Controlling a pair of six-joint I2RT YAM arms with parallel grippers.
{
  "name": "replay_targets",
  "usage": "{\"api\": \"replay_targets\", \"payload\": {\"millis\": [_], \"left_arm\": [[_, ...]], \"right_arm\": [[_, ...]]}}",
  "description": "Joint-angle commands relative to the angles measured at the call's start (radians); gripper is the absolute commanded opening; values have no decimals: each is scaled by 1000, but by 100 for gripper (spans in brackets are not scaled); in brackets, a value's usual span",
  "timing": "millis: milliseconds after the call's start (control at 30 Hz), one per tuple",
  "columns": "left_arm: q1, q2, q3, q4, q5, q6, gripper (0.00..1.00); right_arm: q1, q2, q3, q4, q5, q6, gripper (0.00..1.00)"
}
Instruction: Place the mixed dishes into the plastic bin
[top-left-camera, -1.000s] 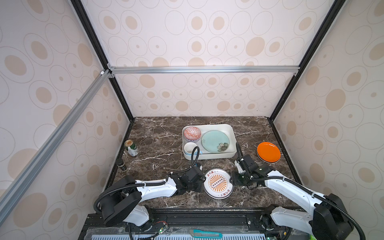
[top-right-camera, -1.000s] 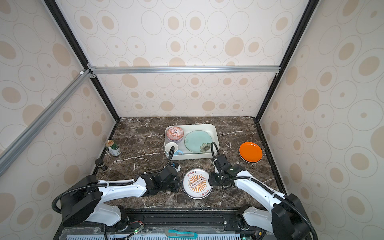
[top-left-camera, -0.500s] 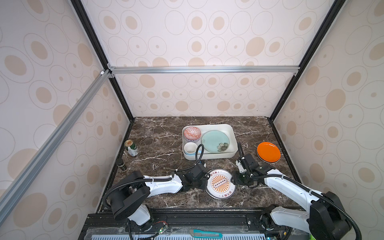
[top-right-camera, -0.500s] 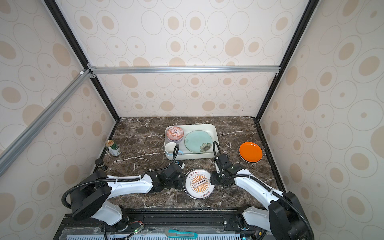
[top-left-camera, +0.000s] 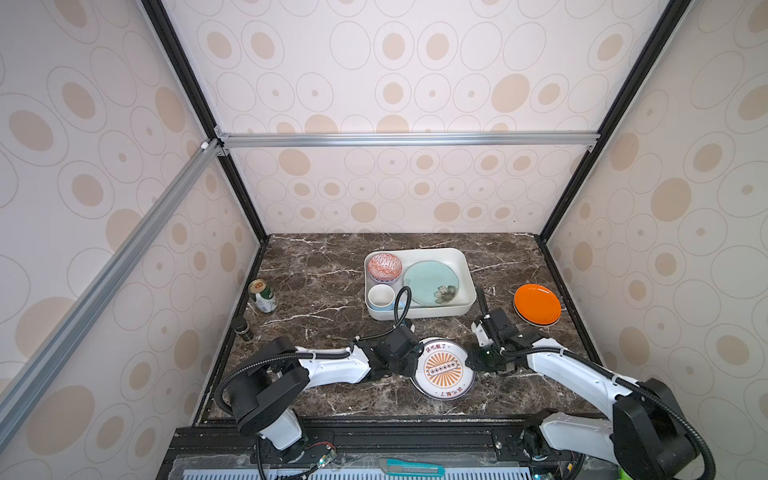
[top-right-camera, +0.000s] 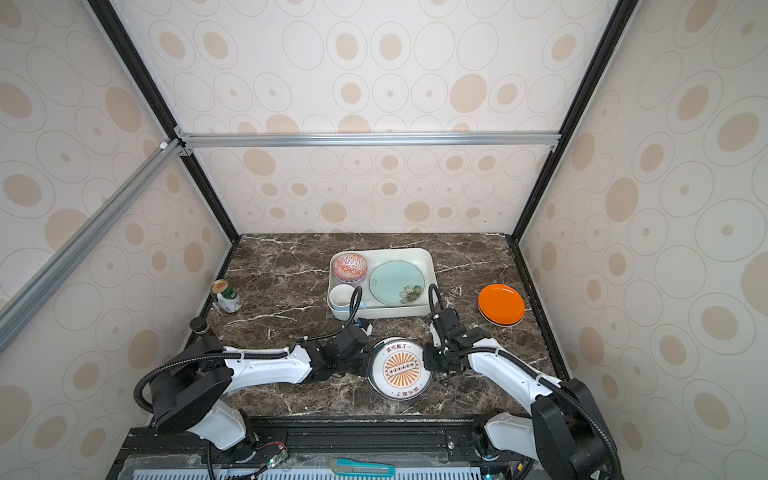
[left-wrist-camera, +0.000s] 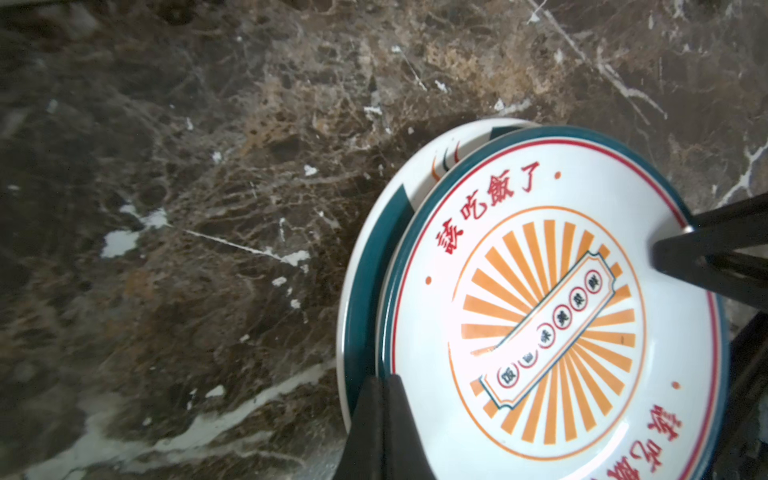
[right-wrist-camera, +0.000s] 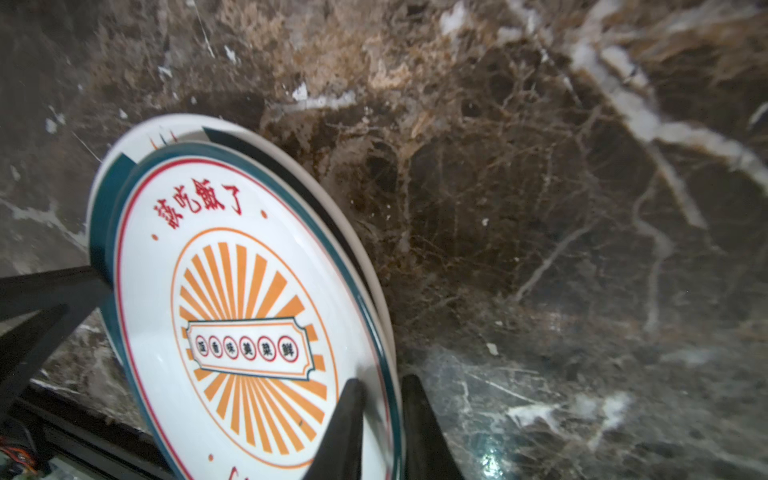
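Note:
The orange-sunburst plate (top-left-camera: 443, 369) (top-right-camera: 401, 368) lies at the front middle of the table, on top of a green-rimmed plate (left-wrist-camera: 361, 282) (right-wrist-camera: 102, 195). My left gripper (top-left-camera: 417, 361) (left-wrist-camera: 386, 415) is shut on the sunburst plate's left rim. My right gripper (top-left-camera: 471, 361) (right-wrist-camera: 380, 415) is shut on its right rim. The white plastic bin (top-left-camera: 465, 266) stands behind them. It holds a red-white patterned bowl (top-left-camera: 385, 266), a teal floral plate (top-left-camera: 430, 282) and a light-blue mug (top-left-camera: 381, 296). An orange plate (top-left-camera: 537, 304) rests to the right of the bin.
A green drink can (top-left-camera: 263, 296) and a small dark jar (top-left-camera: 244, 328) stand at the left edge of the marble table. Patterned walls and black frame posts close in the sides and back. A cable loop from my left arm rises by the bin's front wall.
My left gripper slid right up to the sunburst plate's left rim and shut on it. My right gripper shut on the right rim. The plate shifted slightly.

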Motion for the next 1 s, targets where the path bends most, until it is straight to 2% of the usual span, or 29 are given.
{"api": "replay_targets", "payload": {"millis": [0, 167, 267, 433, 467, 733, 967], "left_arm": [[-10, 30, 17, -11, 7, 16, 5], [-9, 42, 31, -12, 2, 19, 7], [-10, 8, 39, -43, -27, 26, 16], [3, -98, 51, -125, -101, 46, 41], [9, -124, 52, -140, -113, 47, 50], [61, -337, 48, -247, -168, 74, 99], [111, -482, 64, -339, -192, 91, 99]], "right_arm": [[-2, -27, -5, -33, -3, 5, 14], [-9, -43, 9, -57, -19, 3, 4], [-17, -50, 20, -65, -43, 0, 0], [-37, -53, 55, -73, -96, -2, 0], [-38, -52, 67, -77, -100, -4, 0], [-51, -41, 156, -113, -145, -10, 0], [-54, -40, 235, -132, -208, -7, 0]]}}
